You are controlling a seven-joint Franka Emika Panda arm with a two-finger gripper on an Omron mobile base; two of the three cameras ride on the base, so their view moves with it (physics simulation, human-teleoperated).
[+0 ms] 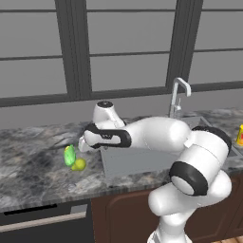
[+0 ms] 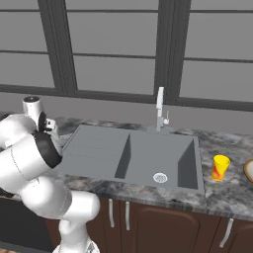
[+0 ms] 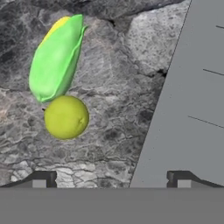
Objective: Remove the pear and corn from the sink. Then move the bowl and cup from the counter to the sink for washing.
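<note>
The corn, a bright green cob, lies on the marbled counter left of the sink. The round yellow-green pear rests against its lower end. Both also show in the left base view, corn and pear. My gripper hangs open above the counter, at the edge of the sink's drainboard, with nothing between its fingers; the pear lies up and to the left of it in the hand view. The yellow cup with a red mark stands on the counter right of the sink. Beyond it, the bowl is cut off by the frame edge.
A chrome faucet rises behind the basin, whose round drain is bare. Windows run along the wall behind the counter. My white arm stretches over the sink toward the left.
</note>
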